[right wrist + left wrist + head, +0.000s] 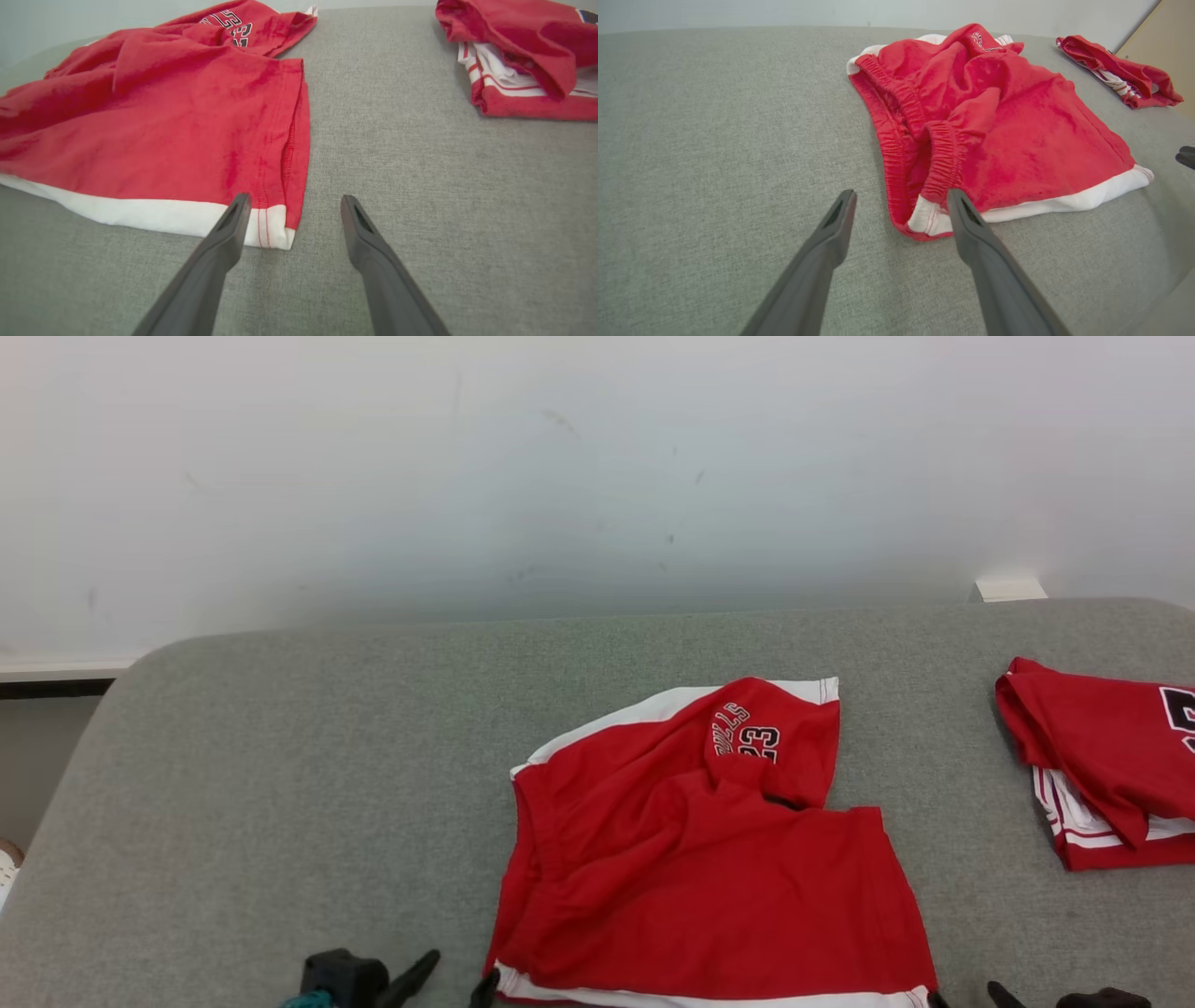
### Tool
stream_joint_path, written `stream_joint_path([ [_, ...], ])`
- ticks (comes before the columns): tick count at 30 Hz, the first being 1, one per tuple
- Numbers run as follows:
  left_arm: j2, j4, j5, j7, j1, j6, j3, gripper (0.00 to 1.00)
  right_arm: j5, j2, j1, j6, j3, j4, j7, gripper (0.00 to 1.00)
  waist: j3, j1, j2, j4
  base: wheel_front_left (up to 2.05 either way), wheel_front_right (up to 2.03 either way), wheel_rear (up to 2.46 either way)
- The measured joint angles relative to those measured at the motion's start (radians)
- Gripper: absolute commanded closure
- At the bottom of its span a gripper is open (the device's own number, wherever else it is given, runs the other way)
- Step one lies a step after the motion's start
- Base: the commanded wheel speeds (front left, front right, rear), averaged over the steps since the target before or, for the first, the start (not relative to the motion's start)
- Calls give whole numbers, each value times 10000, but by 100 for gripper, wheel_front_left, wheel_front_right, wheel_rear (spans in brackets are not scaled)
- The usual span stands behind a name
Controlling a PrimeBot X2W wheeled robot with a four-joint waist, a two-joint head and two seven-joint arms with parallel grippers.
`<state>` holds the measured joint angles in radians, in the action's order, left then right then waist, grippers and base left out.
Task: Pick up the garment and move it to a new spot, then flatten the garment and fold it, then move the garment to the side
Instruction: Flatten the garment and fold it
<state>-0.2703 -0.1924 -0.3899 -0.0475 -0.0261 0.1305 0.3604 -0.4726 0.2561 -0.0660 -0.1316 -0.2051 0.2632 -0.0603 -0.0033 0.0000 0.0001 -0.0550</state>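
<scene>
A plain indoor test room or lab is suggested. A broad table, covered in grey felt-like cloth and rounded at the corners, is set against a bare white wall on which faint scuff marks are seen. A small white block is seen by the wall at the table's far edge, and a pale wooden panel beyond one corner. Red shorts are laid mid-table, with a second red garment set well apart to the right.
</scene>
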Motion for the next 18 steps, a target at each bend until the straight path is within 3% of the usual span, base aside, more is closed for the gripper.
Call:
stream_joint_path([
  [8, -316, -295, -711, -485, -238, 0, 972, 0, -286, -52, 613, 0, -794, 807, -353, 0, 159, 0, 0, -44, 0, 0, 0],
  [18, -410, -1160, -1095, -265, -956, 0, 1653, 0, -558, -288, 1252, 0, -1457, 1772, -234, 0, 321, 0, 0, -53, 0, 0, 0],
])
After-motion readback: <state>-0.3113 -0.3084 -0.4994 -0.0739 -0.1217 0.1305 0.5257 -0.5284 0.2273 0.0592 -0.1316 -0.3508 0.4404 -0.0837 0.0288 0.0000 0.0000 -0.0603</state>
